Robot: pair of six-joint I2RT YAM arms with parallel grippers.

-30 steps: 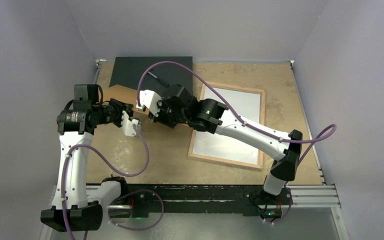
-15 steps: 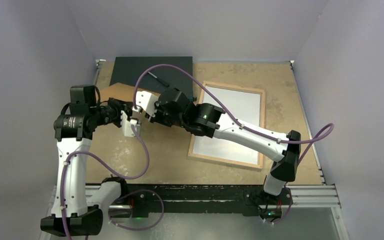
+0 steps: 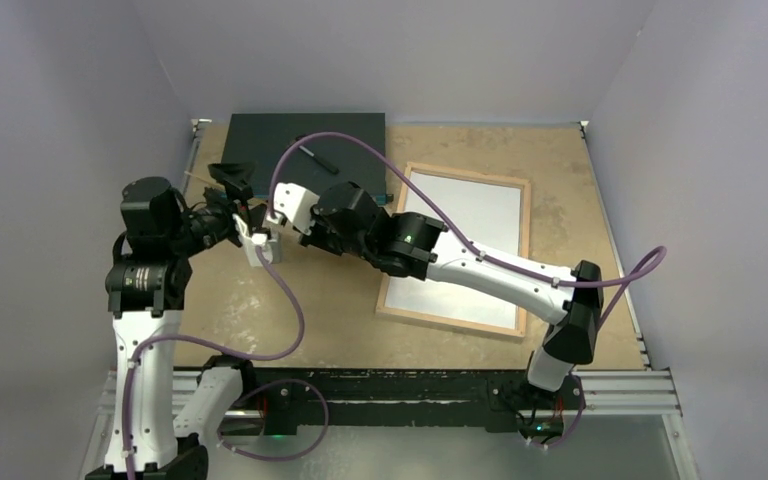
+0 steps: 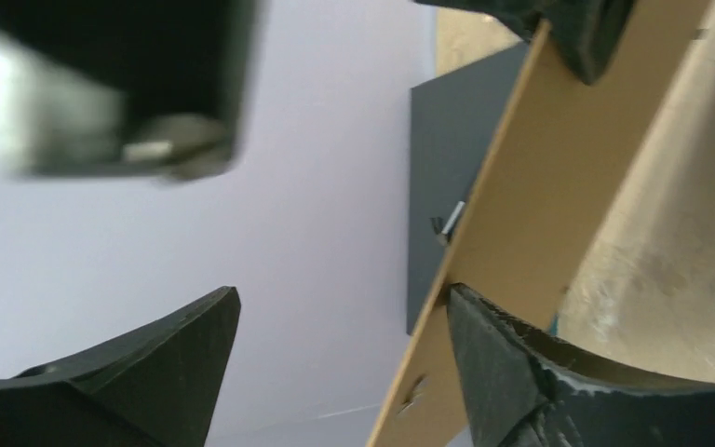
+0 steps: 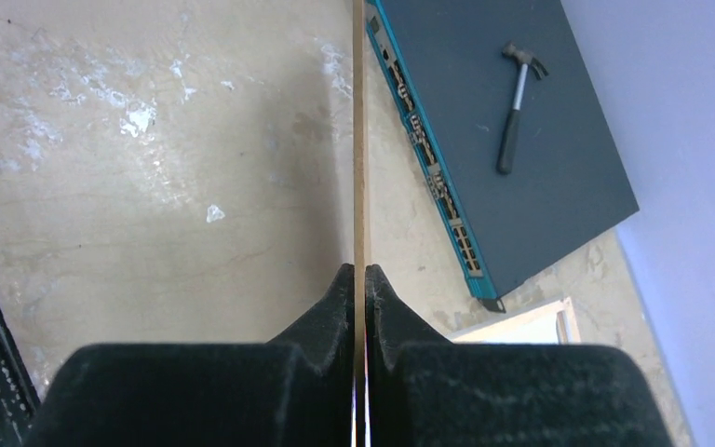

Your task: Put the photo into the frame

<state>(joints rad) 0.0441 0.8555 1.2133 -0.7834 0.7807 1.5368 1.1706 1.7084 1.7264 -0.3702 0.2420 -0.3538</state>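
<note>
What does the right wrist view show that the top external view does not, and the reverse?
Right wrist only: the right gripper shut on the thin brown board, seen edge-on, and the row of ports on the teal edge of the dark box. Top external only: the whole frame lying flat, and the left arm. Both: the dark box, the hammer on it, the table.

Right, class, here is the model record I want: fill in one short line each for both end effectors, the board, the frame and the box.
left end effector: open, board beside one finger
right end effector: shut on board's edge
board: thin, brown, gripped at one edge
frame: flat on table, wood rim up, pale sheet inside
box: dark, flat, hammer lying on it
</note>
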